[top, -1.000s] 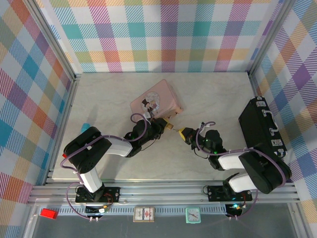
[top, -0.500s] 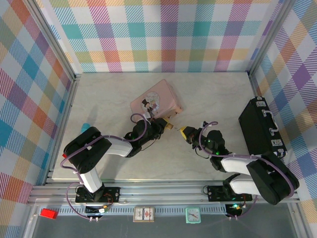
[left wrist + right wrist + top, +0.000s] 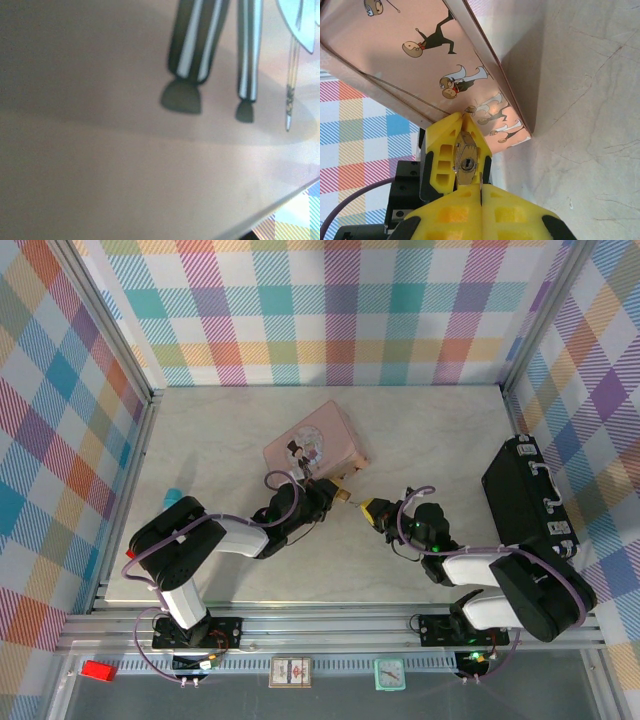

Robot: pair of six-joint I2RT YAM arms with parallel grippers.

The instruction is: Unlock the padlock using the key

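at the 5 o'clock corner of the pink tin (image 3: 312,440) the left gripper (image 3: 338,493) clamps the padlock (image 3: 465,161), keyhole facing the right gripper (image 3: 481,200) at its 4 o'clock, whose fingers are pressed together with the key unseen, so i'd line up squarely and advance slowly.

The tin box (image 3: 315,445) is pink, printed with small cartoon figures in black, white and tan. The padlock (image 3: 466,160) is brass-gold. The left end effector (image 3: 464,145) and the right end effector (image 3: 481,192) are bright yellow on black bodies. The table (image 3: 440,430) is pale cream marble with thin grey veins. The walls (image 3: 330,310) carry a pastel plaid of teal, pink, orange, purple and yellow. The case (image 3: 525,500) is black, the cable (image 3: 344,203) purple
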